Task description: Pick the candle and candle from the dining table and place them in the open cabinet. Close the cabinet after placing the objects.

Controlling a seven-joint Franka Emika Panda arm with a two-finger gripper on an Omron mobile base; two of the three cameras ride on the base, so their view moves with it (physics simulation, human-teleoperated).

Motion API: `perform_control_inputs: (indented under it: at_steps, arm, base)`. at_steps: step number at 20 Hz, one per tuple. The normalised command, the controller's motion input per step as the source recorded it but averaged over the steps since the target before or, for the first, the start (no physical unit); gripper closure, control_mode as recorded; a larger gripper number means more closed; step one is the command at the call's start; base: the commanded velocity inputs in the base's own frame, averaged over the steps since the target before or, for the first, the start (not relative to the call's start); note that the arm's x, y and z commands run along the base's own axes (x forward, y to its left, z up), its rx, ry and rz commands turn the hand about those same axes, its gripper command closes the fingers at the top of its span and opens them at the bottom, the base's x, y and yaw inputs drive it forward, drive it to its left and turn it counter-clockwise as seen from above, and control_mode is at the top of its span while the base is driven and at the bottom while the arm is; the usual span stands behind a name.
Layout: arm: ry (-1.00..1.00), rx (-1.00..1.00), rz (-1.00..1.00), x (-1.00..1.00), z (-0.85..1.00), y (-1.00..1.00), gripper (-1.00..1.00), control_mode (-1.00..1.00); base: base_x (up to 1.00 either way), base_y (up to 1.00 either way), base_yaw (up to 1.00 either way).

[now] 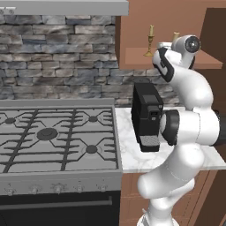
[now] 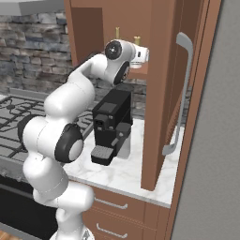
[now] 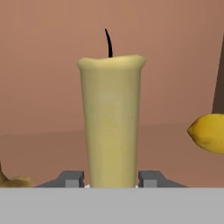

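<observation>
A stubby yellow candle (image 3: pixel 111 122) with a black wick stands upright between my two fingertips (image 3: pixel 72 178), and my gripper (image 3: pixel 111 179) is shut on it low down; its holder is hidden. The arm reaches up into the open brown cabinet (image 1: pixel 132 57), where the gripper (image 2: pixel 140 53) sits at shelf height with the candle's top (image 2: pixel 137 40) poking above it. The other candle (image 1: pixel 151 40), on a slim brass candlestick, stands on the shelf just to the left of the hand. I cannot tell whether the held candle touches the shelf. The dining table is out of view.
The cabinet door (image 2: pixel 159 93) stands open to the right, its silver bar handle (image 2: pixel 182 93) facing me. A black coffee machine (image 1: pixel 148 115) sits on the marble counter (image 1: pixel 132 154) under the cabinet, beside a gas stove (image 1: pixel 53 132). A yellow rounded thing (image 3: pixel 208 132) lies right of the candle.
</observation>
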Motion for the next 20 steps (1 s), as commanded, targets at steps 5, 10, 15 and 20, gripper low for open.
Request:
perform_control_inputs:
  at_steps: [5, 10, 15, 20]
  arm:
    - [0.00, -0.06, 0.04, 0.20, -0.14, -0.12, 1.00, -1.00]
    - [0.00, -0.05, 0.05, 0.20, -0.16, -0.11, 1.00, -1.00]
    - [0.00, -0.03, 0.06, 0.18, -0.19, -0.10, 1.00, -1.00]
    - [0.00, -0.01, 0.04, 0.15, -0.19, -0.11, 1.00, -1.00]
  base:
    - [0.00, 0.00, 0.00]
    - [0.00, 0.00, 0.00]
    - [0.00, 0.00, 0.00]
    - [0.00, 0.00, 0.00]
